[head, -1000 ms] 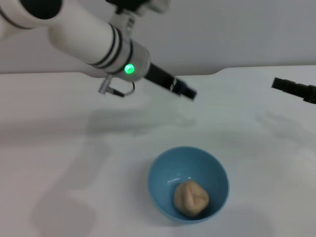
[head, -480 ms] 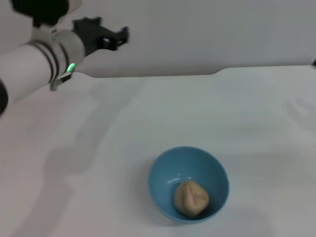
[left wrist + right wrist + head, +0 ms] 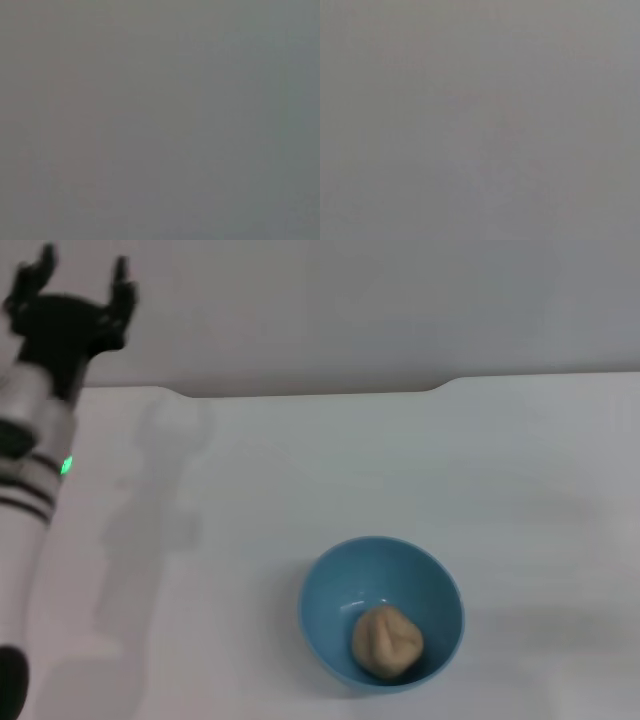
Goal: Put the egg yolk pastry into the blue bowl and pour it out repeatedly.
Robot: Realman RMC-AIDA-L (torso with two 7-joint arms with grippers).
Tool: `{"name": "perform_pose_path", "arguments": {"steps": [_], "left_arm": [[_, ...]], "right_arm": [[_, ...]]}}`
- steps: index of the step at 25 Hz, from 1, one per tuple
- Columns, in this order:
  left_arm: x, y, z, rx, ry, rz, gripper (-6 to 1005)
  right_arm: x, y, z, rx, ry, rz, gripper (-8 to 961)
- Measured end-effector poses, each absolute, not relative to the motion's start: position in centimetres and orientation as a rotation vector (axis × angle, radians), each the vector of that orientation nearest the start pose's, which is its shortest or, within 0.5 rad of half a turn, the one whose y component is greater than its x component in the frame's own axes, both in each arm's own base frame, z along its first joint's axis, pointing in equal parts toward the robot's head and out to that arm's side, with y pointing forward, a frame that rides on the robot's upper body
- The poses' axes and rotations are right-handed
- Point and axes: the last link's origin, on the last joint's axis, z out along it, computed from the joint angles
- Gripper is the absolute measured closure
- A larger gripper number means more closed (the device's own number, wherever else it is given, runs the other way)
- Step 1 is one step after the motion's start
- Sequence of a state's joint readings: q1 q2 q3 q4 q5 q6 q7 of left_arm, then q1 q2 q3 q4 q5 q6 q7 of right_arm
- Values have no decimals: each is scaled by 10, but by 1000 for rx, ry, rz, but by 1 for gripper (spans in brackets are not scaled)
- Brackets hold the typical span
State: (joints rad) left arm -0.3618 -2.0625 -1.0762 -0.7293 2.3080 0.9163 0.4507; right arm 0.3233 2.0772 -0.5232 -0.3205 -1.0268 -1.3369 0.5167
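The egg yolk pastry [image 3: 387,641] lies inside the blue bowl [image 3: 335,590], which stands upright on the white table near the front, a little right of centre. My left gripper [image 3: 82,272] is raised at the far left, pointing up and away from the bowl, with its fingers spread and empty. My right gripper is out of view. Both wrist views show only plain grey.
The white table [image 3: 330,460] ends at a back edge against a pale wall, with a small step in that edge at the right [image 3: 445,385]. My left arm [image 3: 25,500] runs along the left side.
My left arm has swung from above the table's middle to the far left and now points upward. My right gripper has withdrawn out of the head view. Bowl and pastry have not moved.
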Motion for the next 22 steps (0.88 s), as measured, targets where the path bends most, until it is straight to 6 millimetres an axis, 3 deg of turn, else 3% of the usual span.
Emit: {"name": "perform_pose_path", "arguments": {"steps": [7, 12, 22], "left_arm": [[-286, 350, 8, -1404, -449, -763, 317], [-311, 328, 5, -1424, -419, -690, 317], [-322, 304, -15, -1520, -437, -640, 317]], "right_arm": [[372, 280, 51, -1308, 293, 507, 495], [375, 271, 37, -1298, 365, 503, 495], [375, 263, 15, -1251, 549, 584, 495]]}}
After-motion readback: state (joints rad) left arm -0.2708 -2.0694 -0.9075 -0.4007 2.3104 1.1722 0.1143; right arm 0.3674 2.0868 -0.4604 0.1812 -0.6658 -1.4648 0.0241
